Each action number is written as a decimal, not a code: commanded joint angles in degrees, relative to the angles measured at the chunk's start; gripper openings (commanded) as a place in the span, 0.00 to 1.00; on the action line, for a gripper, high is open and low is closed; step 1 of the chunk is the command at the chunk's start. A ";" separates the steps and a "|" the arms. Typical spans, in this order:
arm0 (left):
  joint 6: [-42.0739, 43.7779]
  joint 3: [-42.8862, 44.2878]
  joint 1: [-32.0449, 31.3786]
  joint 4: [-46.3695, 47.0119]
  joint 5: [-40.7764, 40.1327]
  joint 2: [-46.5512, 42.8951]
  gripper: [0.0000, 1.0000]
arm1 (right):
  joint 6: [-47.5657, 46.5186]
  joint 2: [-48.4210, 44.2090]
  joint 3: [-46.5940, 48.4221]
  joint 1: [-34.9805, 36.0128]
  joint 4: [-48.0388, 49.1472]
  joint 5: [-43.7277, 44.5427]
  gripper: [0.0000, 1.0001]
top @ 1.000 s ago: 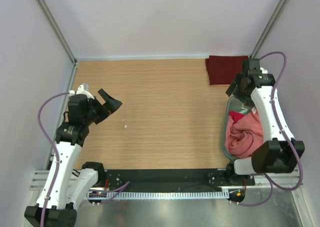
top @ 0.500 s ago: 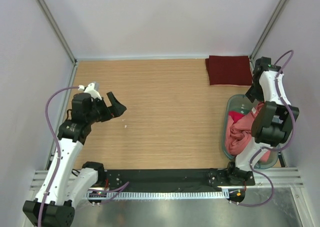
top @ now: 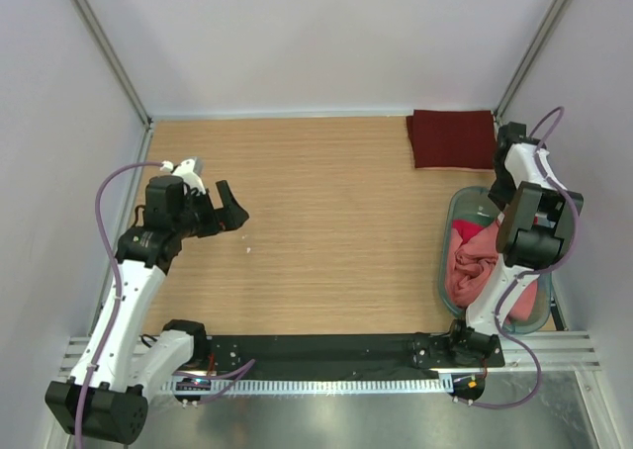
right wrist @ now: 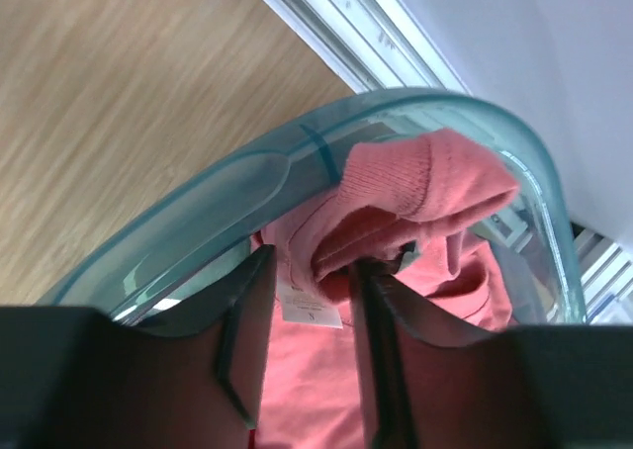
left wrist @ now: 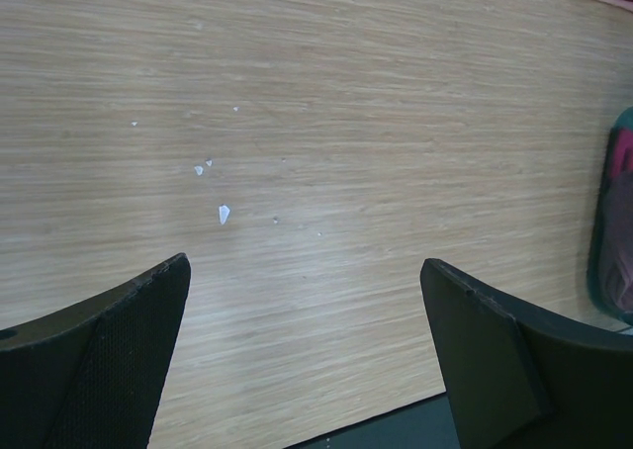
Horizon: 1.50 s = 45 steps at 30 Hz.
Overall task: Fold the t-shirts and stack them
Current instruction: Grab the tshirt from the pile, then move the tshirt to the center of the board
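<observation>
A salmon-pink t-shirt [top: 477, 263] lies bunched in a greenish tub [top: 445, 233] at the right. A redder cloth [top: 462, 230] shows under it. A dark maroon t-shirt [top: 453, 137] lies folded flat at the far right corner. My right gripper [top: 497, 215] is low at the tub's far end, mostly hidden under its own arm. In the right wrist view the right gripper [right wrist: 312, 271] has its jaws closing on the pink shirt's collar [right wrist: 396, 197], with the label between them. My left gripper [top: 229, 210] is open and empty above bare wood, also in its wrist view [left wrist: 305, 266].
Small white flecks [left wrist: 224, 213] lie on the wood [left wrist: 376, 103] ahead of the left gripper. The tub's rim [right wrist: 247, 187] curves close in front of the right fingers. An aluminium rail [right wrist: 346, 24] and grey walls bound the table. A black strip [top: 326, 348] runs along the near edge.
The right arm has swung from beside the tub's far left rim to folded over its far end, with the gripper down in the shirt. The left gripper has barely moved.
</observation>
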 commanded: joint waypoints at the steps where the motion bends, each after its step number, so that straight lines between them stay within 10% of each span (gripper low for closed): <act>1: 1.95 3.21 -0.21 -1.16 -0.65 0.26 1.00 | 0.72 -0.24 -1.70 -0.47 3.16 3.40 0.41; 6: 0.19 4.09 -0.12 -2.13 -1.52 -0.44 1.00 | 1.68 -2.96 -4.25 -0.56 3.43 5.94 0.02; 20: -7.19 11.47 -0.12 -11.51 0.41 -4.40 0.98 | 4.68 -21.69 28.85 6.55 -1.24 9.30 0.01; 31: -20.72 7.00 -0.12 -12.23 6.04 -14.94 0.95 | 7.98 -23.36 41.89 25.16 27.31 -34.16 0.01; 45: -23.89 13.40 -0.12 -18.91 1.73 -21.79 0.93 | 17.40 -14.14 45.40 53.31 52.11 -45.12 0.01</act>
